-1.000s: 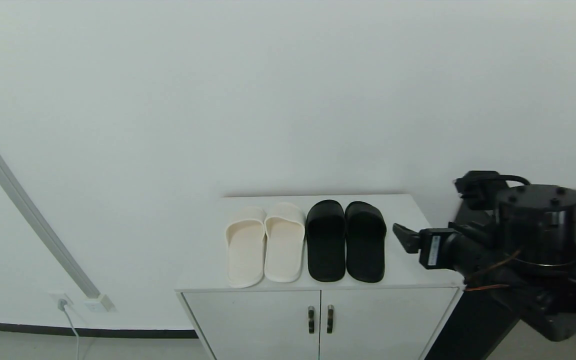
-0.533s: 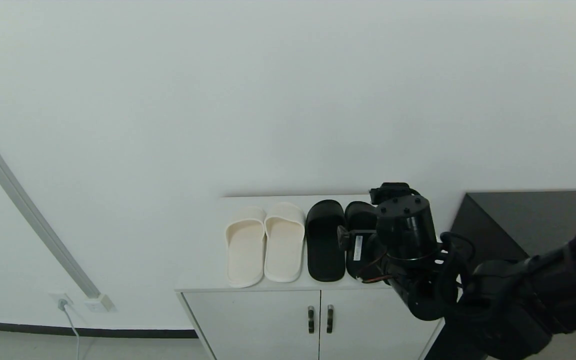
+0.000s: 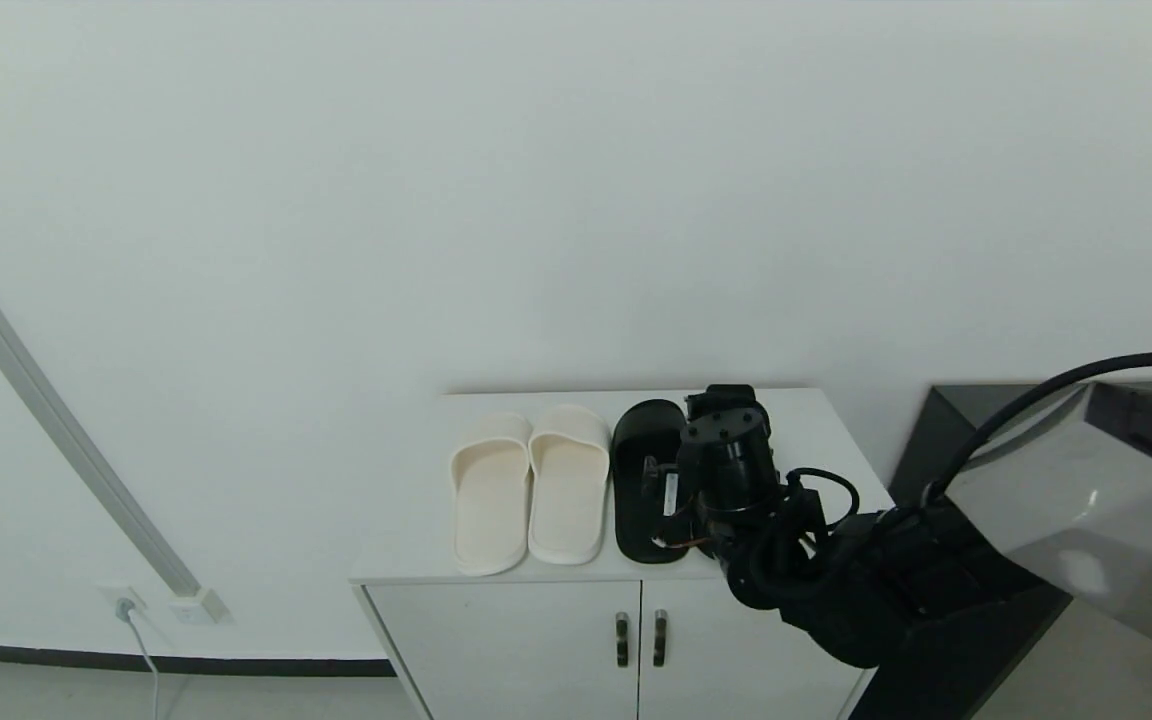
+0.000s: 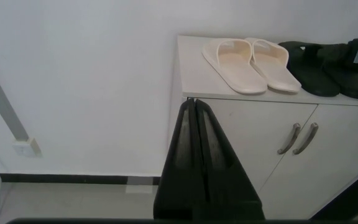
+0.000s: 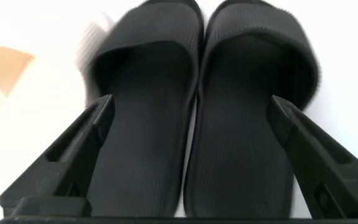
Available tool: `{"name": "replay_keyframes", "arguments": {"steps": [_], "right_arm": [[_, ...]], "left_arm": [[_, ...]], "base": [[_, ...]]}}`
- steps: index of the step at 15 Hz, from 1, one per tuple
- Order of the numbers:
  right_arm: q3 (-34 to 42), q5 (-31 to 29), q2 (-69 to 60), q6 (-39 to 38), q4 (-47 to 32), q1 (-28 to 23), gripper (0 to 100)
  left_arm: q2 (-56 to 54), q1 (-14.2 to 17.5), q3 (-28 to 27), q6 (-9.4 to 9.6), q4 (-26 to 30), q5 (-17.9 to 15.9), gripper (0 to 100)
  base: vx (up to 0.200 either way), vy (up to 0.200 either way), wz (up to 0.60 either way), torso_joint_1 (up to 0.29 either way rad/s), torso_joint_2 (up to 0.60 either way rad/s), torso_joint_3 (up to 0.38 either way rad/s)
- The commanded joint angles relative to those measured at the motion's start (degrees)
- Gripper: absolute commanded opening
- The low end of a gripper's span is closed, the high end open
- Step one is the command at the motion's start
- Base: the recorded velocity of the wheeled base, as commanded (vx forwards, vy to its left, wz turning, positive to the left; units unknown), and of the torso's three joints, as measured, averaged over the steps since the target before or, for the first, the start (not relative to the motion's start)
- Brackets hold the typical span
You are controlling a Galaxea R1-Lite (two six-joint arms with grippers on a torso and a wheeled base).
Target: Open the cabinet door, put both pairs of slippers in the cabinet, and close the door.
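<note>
Black slippers [image 5: 241, 124] lie side by side on the cabinet [image 3: 406, 560] top, just right of the white slippers [image 3: 531, 490]. Their long axes run front to back, toes to the wall, heels at the front edge above the closed doors. Right gripper [image 5: 191, 106] spread wide over the heel ends, fingers straddling the pair, contact not discernible. Left gripper [image 4: 194, 104] pressed together, empty, off the cabinet's left front corner, well apart from both pairs.
</note>
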State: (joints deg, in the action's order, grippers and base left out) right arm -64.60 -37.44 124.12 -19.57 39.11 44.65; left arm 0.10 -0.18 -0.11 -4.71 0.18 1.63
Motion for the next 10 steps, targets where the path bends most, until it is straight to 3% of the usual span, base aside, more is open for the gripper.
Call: {"name": "replay_keyframes", "arguments": {"steps": [1, 10], "right_arm": [[-3.34, -0.09, 4.81, 0.05, 0.09, -1.06, 100], [-14.94, -0.18, 13.78, 7.61, 3.43, -5.89, 100]], "left_arm": [[-0.01, 0.01, 0.02, -0.04, -0.01, 0.04, 0], [-0.01, 0.01, -0.07, -0.04, -0.01, 0.04, 0]], "base": [[0.0, 0.0, 0.0, 0.0, 0.0, 0.0], [0.0, 0.0, 0.0, 0.0, 0.0, 0.0]]}}
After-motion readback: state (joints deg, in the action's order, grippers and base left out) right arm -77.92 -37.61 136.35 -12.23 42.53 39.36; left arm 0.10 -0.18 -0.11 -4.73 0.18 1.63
